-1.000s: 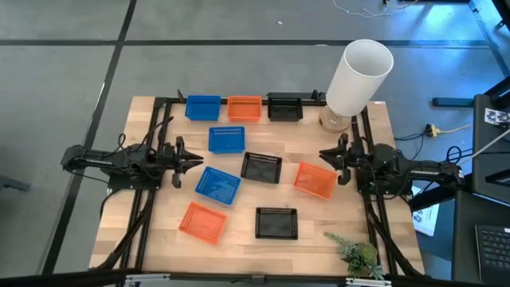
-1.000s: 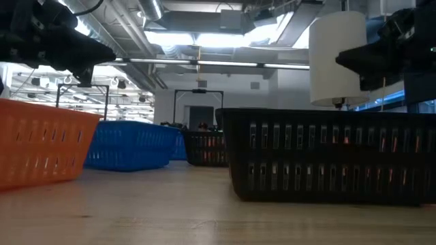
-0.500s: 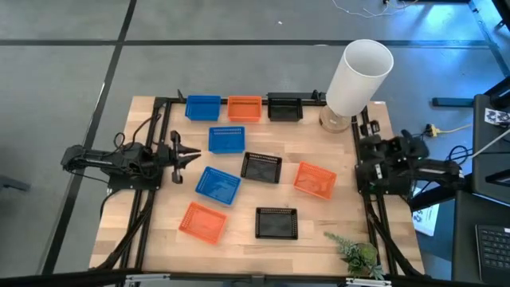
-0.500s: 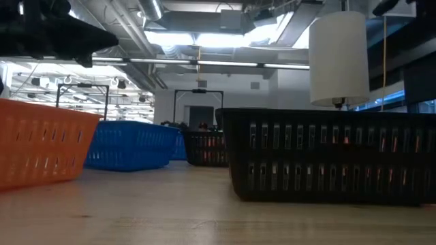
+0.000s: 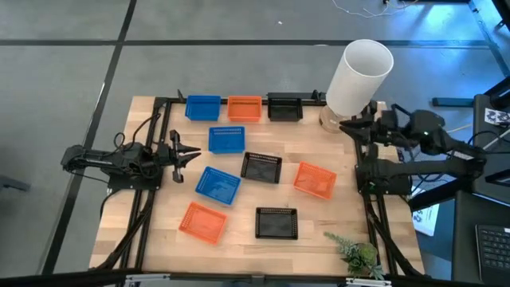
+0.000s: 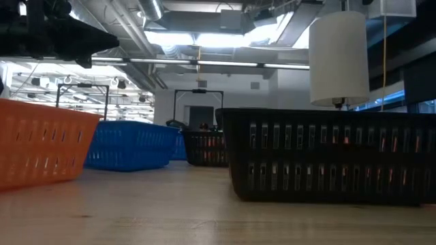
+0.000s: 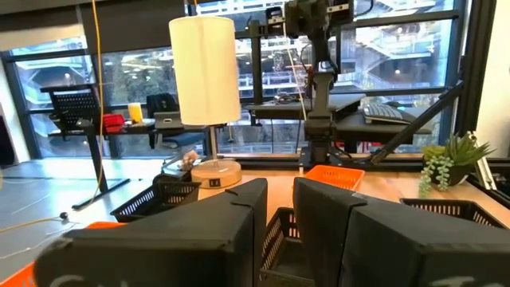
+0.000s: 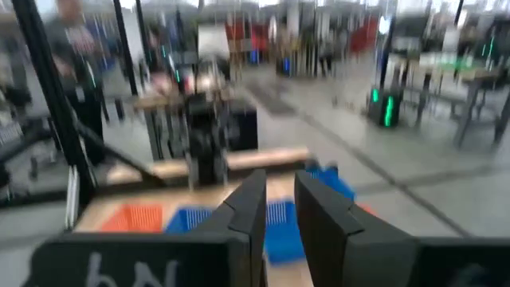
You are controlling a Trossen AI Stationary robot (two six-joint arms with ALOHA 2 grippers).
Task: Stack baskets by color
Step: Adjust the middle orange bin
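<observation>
Baskets: nine shallow square perforated plastic baskets (image 5: 218,184) lying unstacked on wooden bench (image 5: 151,231).
Left end effector (image 5: 194,155): empty, fingers narrowly apart, blue basket (image 5: 226,139) just beyond.
Right end effector (image 5: 347,124): empty, narrow gap, beside tall white cylinder (image 5: 358,76).

Back edge: blue basket (image 5: 202,107), orange basket (image 5: 245,108) and black basket (image 5: 284,107) stand in a tight row, narrow gaps between them
Back right corner: tall white cylinder (image 5: 358,78) rises on its round base, blocking any low path there
Middle of table (image 5: 151,231): six baskets lie scattered and apart, bare wood between most of them
Left side: left gripper (image 5: 194,155) hangs over open wood, the nearest blue basket (image 5: 218,184) just beside it
Right side: right gripper (image 5: 347,124) is raised beside the cylinder, close to it
Front right corner: small green plant (image 5: 356,253) takes up the corner
Front edge: open strip of wood ahead of the front baskets
</observation>
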